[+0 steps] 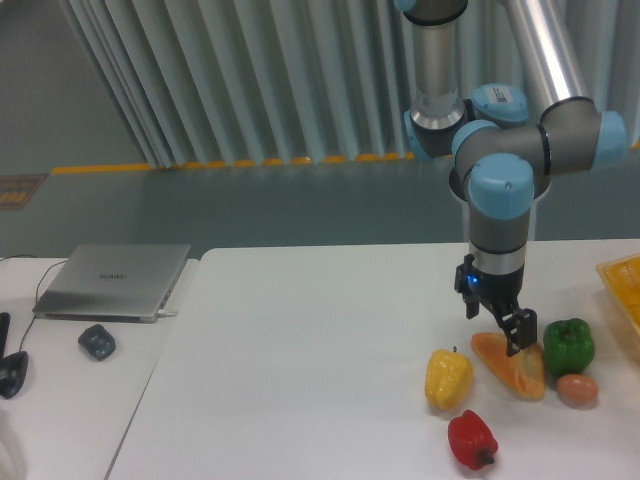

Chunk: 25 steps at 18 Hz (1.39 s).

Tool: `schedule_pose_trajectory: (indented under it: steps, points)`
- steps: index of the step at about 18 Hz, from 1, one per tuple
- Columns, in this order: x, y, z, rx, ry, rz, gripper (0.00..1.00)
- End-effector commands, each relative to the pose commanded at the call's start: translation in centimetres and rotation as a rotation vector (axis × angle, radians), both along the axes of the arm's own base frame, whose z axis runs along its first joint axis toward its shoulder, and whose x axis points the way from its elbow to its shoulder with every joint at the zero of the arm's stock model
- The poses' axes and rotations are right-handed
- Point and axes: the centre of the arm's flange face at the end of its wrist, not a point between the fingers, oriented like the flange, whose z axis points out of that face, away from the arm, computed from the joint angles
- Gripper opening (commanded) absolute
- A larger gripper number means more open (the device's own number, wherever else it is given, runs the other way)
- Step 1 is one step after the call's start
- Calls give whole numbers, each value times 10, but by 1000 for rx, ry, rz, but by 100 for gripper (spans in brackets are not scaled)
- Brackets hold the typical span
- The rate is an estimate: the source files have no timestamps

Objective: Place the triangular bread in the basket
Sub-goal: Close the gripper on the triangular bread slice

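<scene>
The fixed camera shows the UR5e arm (pixel 498 190) reaching down from the upper right, its wrist pointing straight down over the right part of the white desk (pixel 320 340). The hand (pixel 508 338) hangs well above the triangular bread (pixel 512 364), a golden-orange wedge lying flat on the desk. One dark finger (pixel 521 332) overlaps the upper edge of the bread, so the hand only appears to touch it, and from this angle I cannot tell how far apart the fingers stand. The bread lies between a yellow bell pepper (pixel 448 378) to its left and a green bell pepper (pixel 568 345) to its right, close to both. A small tan egg (pixel 577 389) sits just beside the bread's lower right end, in front of the green pepper. A red bell pepper (pixel 472 438) lies nearer the camera, apart from the bread. The yellow basket (pixel 624 284) shows only as a latticed corner at the right edge of the frame, well apart from the bread. On a second surface to the left rest a closed grey laptop (pixel 115 281) and a dark mouse (pixel 97 342).
</scene>
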Motion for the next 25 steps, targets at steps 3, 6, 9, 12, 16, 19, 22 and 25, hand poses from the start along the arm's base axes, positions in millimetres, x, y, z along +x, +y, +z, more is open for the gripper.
schedule_pose_trajectory:
  steps: [3,6,9,12,16,19,22,25]
  points:
    - [-5,-2,-6,-27,15,1,100]
    - [-8,-1,-17,-44,8,4,100]
    - [-13,-2,-23,-65,17,5,100]
    - [-17,-1,-26,-78,25,8,100]
    - [-19,0,-34,-90,18,13,100]
    - [-19,1,-44,-102,7,11,100]
    - [-18,2,-47,-105,4,9,89]
    - [-18,2,-47,-107,5,12,50]
